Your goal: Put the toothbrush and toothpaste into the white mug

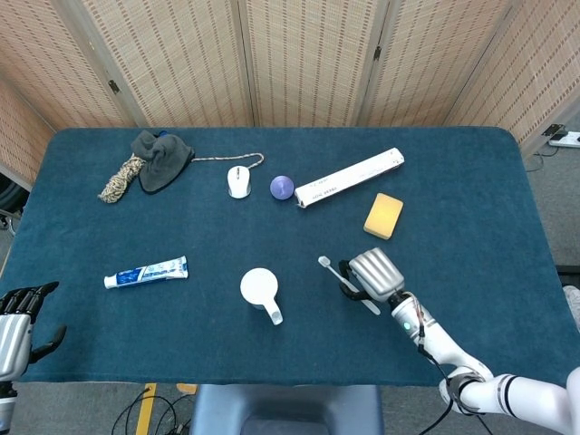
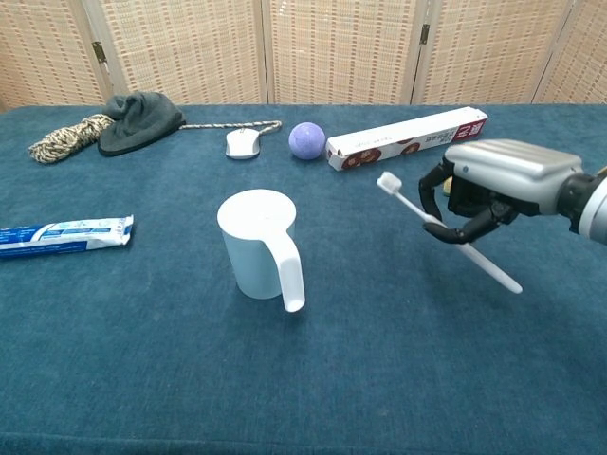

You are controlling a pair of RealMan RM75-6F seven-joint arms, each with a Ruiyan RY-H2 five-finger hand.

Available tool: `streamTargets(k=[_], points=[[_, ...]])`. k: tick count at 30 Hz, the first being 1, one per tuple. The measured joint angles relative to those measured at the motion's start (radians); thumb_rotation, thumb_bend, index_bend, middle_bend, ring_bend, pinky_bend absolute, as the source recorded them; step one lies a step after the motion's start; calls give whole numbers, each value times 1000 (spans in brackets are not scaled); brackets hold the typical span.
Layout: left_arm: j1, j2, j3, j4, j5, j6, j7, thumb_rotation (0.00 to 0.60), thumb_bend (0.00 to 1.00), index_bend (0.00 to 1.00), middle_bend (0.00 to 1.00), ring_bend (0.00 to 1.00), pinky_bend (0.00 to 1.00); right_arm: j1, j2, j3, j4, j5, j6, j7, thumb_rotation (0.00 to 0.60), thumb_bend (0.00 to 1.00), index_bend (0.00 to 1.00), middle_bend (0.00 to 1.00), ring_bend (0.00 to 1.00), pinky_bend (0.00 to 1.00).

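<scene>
My right hand (image 2: 493, 190) (image 1: 376, 274) holds the white toothbrush (image 2: 446, 230) (image 1: 344, 283) above the table, right of the mug. The brush is tilted, its head up and to the left, its handle end down to the right. The white mug (image 2: 258, 244) (image 1: 259, 288) stands upright near the table's middle, handle toward me. The blue and white toothpaste tube (image 2: 64, 234) (image 1: 146, 271) lies flat at the left. My left hand (image 1: 18, 324) hangs off the table's near left corner, fingers spread, holding nothing.
Along the back lie a grey cloth (image 2: 140, 118) with a rope (image 2: 64, 137), a white mouse (image 2: 244, 142), a purple ball (image 2: 306, 139) and a long box (image 2: 406, 137). A yellow sponge (image 1: 383, 215) sits behind my right hand.
</scene>
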Motion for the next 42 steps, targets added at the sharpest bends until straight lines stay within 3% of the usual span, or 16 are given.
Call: streamTargets(k=[8,14,30,42], points=[[2,4,1,-8,9,9,1,600,353,216,299,238,214,53,18,79,-75,-81,70,41,600,442,642,1000,1000,981],[9,7,5,-13,15,18,0,600,353,216,299,238,214,106,-34,116,-77,-90,67,40,600,442,642,1000,1000,981],[37,24,16,-14,10,38,-26,600,354,216,299,238,214,253,-271,214,91,-74,78,33,600,442,642,1000,1000,981],[47,26,18,-10,5,38,-30,600,353,216,299,238,214,336,-402,233,262,-62,73,75,600,442,642,1000,1000,981]])
